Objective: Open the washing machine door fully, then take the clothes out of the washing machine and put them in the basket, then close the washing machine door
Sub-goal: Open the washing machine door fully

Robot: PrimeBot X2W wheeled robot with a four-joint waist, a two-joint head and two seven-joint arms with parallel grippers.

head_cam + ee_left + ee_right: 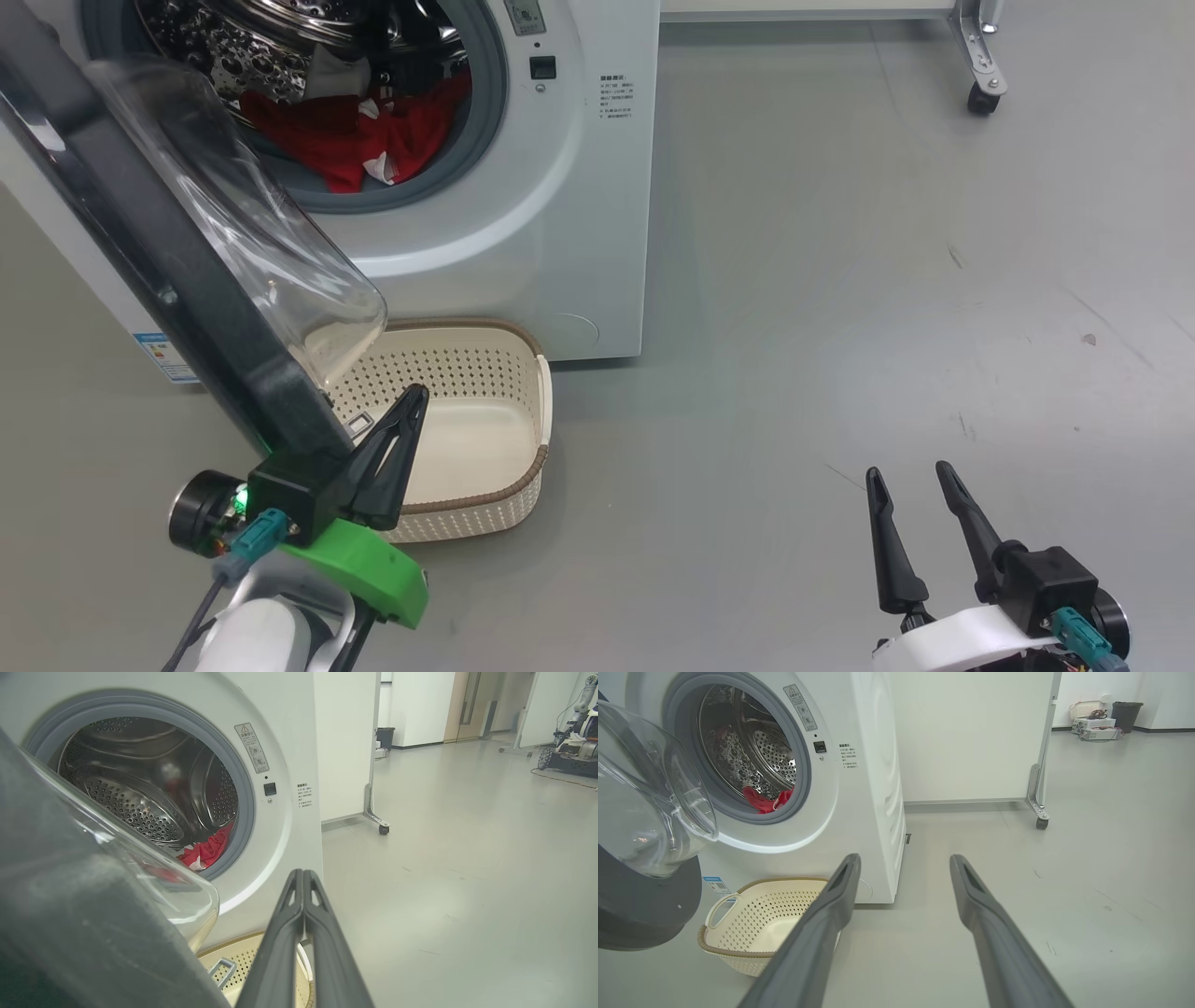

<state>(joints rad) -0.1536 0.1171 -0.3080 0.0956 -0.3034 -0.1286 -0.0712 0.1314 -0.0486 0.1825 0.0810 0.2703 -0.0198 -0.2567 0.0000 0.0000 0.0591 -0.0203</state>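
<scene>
Black-rimmed door (177, 289) stands open, glass bulging rightward.

1. A smooth grey floor (840, 280) fills the right and lower parts of the head view, with a few dark scuffs (1088, 340) at mid right.
2. The washing machine (579, 233) stands on it at the upper left.
3. The basket (467, 518) sits on the floor against the machine's base, lower left of centre.
4. A wheeled metal foot (980, 84) rests on the floor at the upper right.
5. In the right wrist view, a dark bin (1127, 716) stands on the floor in the far upper right corner.
</scene>
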